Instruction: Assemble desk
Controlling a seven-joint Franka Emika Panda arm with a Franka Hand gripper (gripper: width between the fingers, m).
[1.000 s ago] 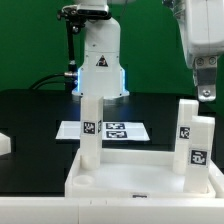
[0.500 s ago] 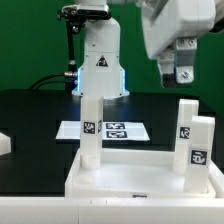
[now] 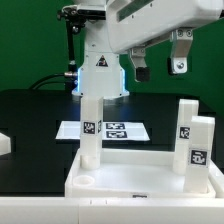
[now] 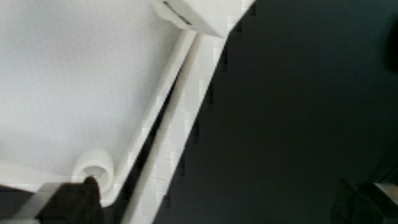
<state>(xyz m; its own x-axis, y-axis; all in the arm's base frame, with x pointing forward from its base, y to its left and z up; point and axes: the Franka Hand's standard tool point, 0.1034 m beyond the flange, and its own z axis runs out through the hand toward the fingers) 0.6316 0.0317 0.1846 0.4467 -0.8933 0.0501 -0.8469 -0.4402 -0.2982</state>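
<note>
Gripper [image 3: 160,66] open, empty, above desk top [image 3: 140,178]; tagged legs [image 3: 91,130] upright (tag patterns unreadable).

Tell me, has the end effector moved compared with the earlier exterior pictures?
Yes. The end effector moved toward the exterior view's left. Earlier it hung above the two short square white plastic legs on the right; now it is near the white robot base.

Fingers [image 3: 178,50] spread, raised high, empty.

The exterior view faces the desk top [image 3: 140,178] level and close, below the raised pincer [image 3: 160,68]; the wrist view looks steeply down onto its socketed corner [image 4: 93,165], shared by both.
</note>
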